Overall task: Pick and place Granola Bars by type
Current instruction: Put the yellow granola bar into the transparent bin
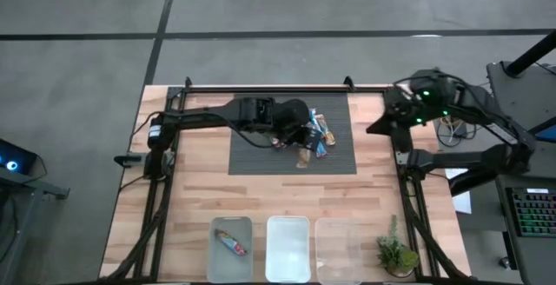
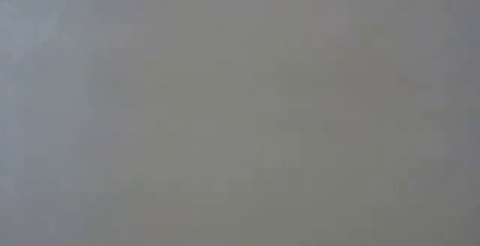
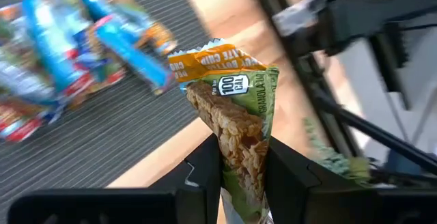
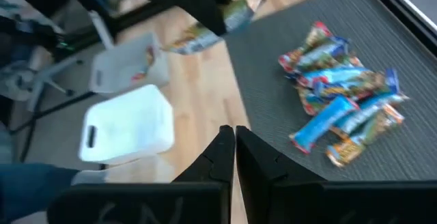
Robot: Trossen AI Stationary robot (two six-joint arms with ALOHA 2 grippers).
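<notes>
Your left gripper clamps one green granola bar; carrying step. Next, pick its bin. Right gripper idles shut.

The left arm reaches over a dark mat near the counter's far edge, its hand above the mat's right part, next to a small pile of bars. The right arm is folded by the far right corner. Three bins line the near edge; the left one holds one bar. A small plant stands right of them.
</notes>
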